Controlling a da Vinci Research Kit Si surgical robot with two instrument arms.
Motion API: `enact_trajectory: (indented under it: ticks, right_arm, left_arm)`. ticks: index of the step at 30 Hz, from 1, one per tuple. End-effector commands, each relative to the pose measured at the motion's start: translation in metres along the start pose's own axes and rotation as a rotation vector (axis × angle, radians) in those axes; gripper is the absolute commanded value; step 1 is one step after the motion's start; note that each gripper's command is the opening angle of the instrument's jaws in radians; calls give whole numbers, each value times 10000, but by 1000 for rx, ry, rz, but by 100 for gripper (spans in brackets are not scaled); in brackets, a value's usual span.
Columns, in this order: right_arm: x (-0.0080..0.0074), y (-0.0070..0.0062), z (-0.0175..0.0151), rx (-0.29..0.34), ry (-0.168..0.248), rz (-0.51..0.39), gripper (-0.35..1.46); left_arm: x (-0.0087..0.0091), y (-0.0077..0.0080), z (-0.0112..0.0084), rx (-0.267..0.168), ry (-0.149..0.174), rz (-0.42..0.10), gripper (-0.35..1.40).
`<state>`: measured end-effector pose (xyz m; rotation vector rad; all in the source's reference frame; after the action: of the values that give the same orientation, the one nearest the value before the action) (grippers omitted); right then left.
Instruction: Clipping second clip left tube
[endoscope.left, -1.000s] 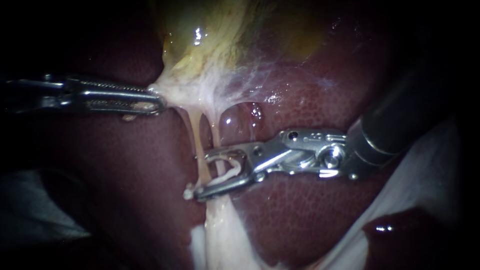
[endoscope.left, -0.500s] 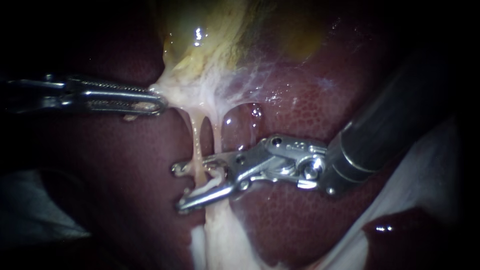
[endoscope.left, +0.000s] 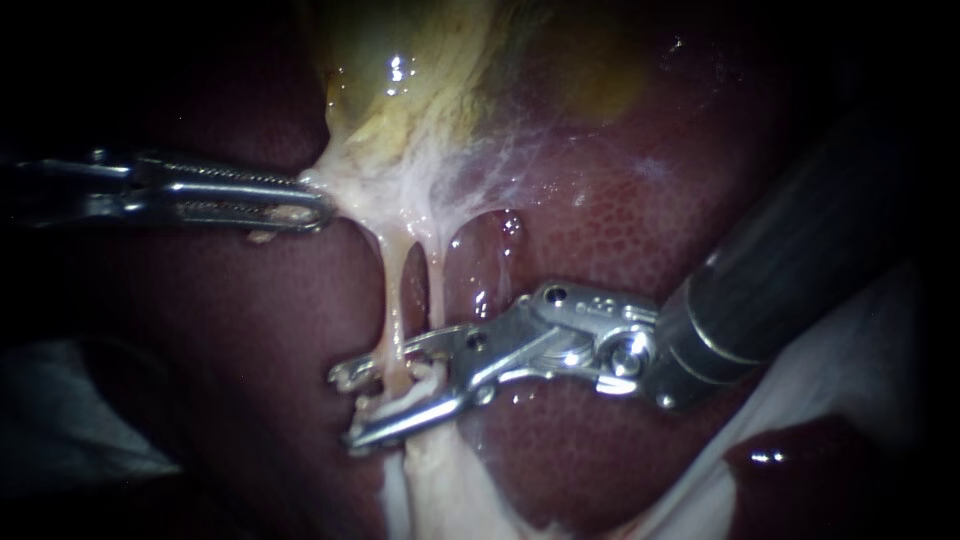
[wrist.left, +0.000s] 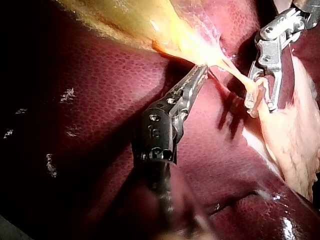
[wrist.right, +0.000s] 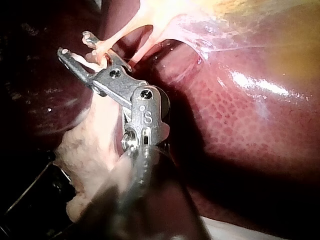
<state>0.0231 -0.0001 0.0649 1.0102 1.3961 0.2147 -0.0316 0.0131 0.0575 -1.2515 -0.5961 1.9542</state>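
Observation:
The yellow-green gallbladder (endoscope.left: 420, 80) narrows into pale strands that split into two tubes over the dark red liver (endoscope.left: 620, 220). My left instrument (endoscope.left: 300, 205) is shut on the white tissue at the gallbladder's neck and holds it taut; the left wrist view shows the same grip (wrist.left: 200, 72). My right instrument (endoscope.left: 350, 407) stands open astride the left tube (endoscope.left: 392, 290), with a white clip (endoscope.left: 412, 395) between its jaws. The right tube (endoscope.left: 436, 275) runs behind the jaws, nearer their hinge. In the right wrist view the jaws (wrist.right: 74, 44) straddle the tube (wrist.right: 117, 35).
Pale fatty tissue (endoscope.left: 440, 490) spreads below the tubes, under the right instrument's jaws (wrist.right: 95, 150). White gauze (endoscope.left: 850, 330) lies beneath the right instrument's dark shaft. Liver surrounds the tubes on both sides.
My right instrument has shifted slightly leftward, and its open jaws still straddle the left tube, slightly lower and a little narrower. The left instrument has not moved.

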Motion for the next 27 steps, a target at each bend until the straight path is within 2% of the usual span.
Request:
enact_trajectory:
  ticks: [1, 6, 9, 12, 18, 27]
  right_arm:
    - [2, 0, -2, -2, 1, 1, 2]
    - [8, -2, -7, 5, 3, 4, -20]
    - [8, -3, -8, 8, 5, 39, -35]
    - [8, -5, -8, 14, 7, 86, -35]
    - [5, -8, -4, 17, 5, 84, -35]
    - [3, -3, -7, 32, 0, 82, -35]
  left_arm:
    - [0, 0, 0, 0, 0, 0, -35]
    - [0, 0, 1, 0, 0, 0, -35]
    - [0, 0, 1, 1, 0, 0, -35]
    - [0, 0, 1, 1, 0, 0, -35]
    - [0, 0, 1, 1, 0, 0, -35]
    - [1, -1, 1, 0, 0, 0, -35]
